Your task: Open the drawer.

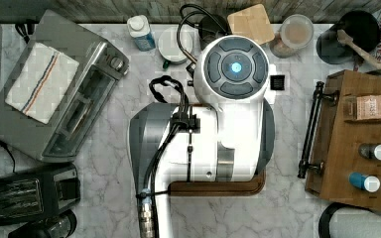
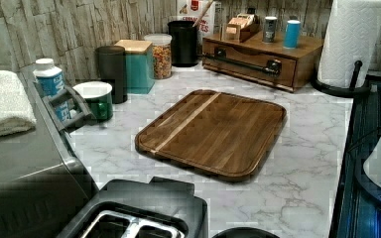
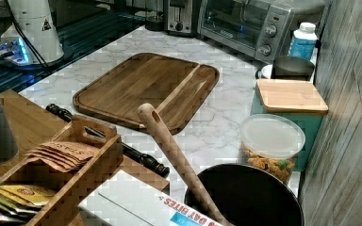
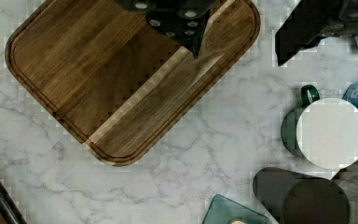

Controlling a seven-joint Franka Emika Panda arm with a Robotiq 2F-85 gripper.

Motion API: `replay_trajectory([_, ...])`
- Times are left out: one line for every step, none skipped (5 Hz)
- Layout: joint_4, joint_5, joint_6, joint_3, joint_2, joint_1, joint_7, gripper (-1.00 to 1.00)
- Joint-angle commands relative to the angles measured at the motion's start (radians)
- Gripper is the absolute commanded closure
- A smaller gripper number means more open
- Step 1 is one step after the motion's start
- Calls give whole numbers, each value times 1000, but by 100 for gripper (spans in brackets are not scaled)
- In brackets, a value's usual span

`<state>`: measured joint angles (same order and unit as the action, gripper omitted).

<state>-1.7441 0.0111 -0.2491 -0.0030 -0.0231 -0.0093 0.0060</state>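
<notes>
While the gripper (image 4: 186,28) hangs above the tray (image 4: 121,79), finger spread unclear, the brown drawer (image 2: 248,62) sits closed, black handle (image 2: 243,63) across its front.

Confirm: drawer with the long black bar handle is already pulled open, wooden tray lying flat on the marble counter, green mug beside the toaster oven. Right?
Not quite. The medium-brown wooden drawer with the long black bar handle is shut, its front flush with the wooden cabinet, as the left view shows. The rest holds: the flat wooden tray lies on the marble counter, and the green mug stands beside the toaster oven.
</notes>
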Motion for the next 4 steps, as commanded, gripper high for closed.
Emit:
replay_trajectory([0,0,0,5,0,5,0,-100])
replay_trajectory([-87,-9,-60,-5,41,-18,-110,-100])
replay_trajectory([-125,-45,-89,-36,55,-38,-219,-100])
replay_trajectory([-130,-63,-99,-71,35,-79,-370,-100])
